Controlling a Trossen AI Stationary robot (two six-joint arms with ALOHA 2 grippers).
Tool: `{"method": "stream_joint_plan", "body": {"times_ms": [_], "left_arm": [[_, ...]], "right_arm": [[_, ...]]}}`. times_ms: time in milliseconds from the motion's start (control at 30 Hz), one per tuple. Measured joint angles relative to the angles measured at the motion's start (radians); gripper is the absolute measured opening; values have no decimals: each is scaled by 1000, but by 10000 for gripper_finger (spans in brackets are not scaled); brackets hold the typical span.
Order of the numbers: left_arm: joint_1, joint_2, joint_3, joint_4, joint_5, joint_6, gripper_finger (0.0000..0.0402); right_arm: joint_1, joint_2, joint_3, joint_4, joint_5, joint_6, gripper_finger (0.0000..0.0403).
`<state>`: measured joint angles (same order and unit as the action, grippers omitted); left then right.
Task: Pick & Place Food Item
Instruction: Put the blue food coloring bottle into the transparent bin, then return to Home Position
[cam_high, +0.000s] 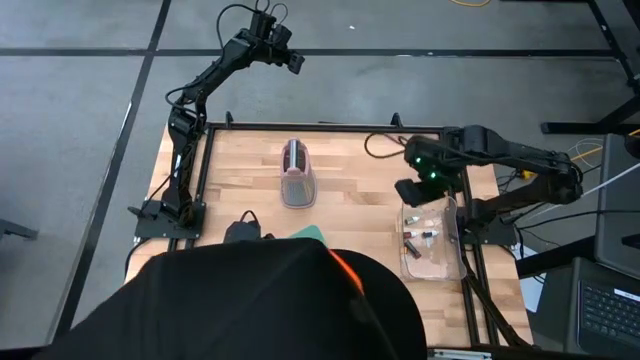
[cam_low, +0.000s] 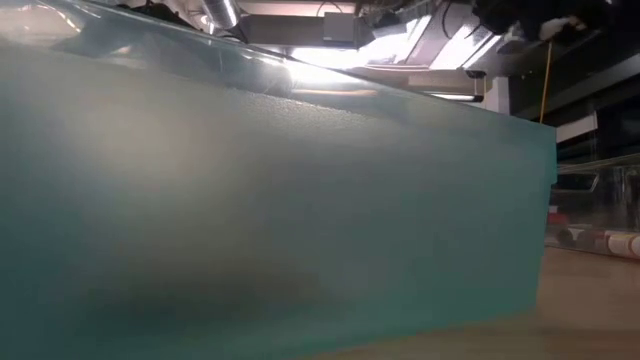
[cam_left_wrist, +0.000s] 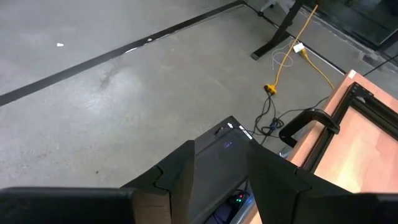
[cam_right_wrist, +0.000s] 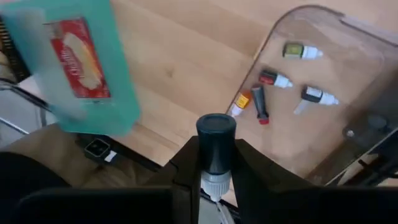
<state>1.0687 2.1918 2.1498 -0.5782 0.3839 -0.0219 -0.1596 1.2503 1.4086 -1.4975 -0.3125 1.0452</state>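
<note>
My right gripper (cam_high: 412, 190) hangs above the table by the far-left corner of a clear bin (cam_high: 452, 262) and is shut on a small bottle with a white cap (cam_right_wrist: 216, 132). Several similar small bottles (cam_right_wrist: 273, 79) lie on the bin's floor. A teal box with a red label (cam_right_wrist: 81, 62) shows left of the bin, close to the table's near edge. The same teal box (cam_low: 270, 200) fills most of the low view. My left gripper (cam_high: 290, 58) is open and holds nothing, out over the floor beyond the table's far edge. My right gripper pinches the bottle between its two fingers at the dark body by the white cap. The fingers point steeply down and the bottle lies along them, its dark end facing up toward the wrist camera. The bottle is lifted clear of the table.
A pinkish rounded container (cam_high: 297, 172) stands mid-table. A person in black (cam_high: 270, 300) leans over the table's near edge and hides that part of it. Cables (cam_left_wrist: 292, 56) lie on the floor beyond the far edge.
</note>
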Motion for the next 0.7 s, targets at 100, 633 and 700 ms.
{"method": "stream_joint_plan", "body": {"times_ms": [100,633,700], "left_arm": [[0,0,0,2,0,-1,141],[0,-1,0,1,1,-14,141],[0,-1,0,2,2,-17,141]], "right_arm": [[50,-3,-54,0,7,39,66],[223,-116,-398,45,-100,257,128],[222,-121,-397,51,-92,257,148]]}}
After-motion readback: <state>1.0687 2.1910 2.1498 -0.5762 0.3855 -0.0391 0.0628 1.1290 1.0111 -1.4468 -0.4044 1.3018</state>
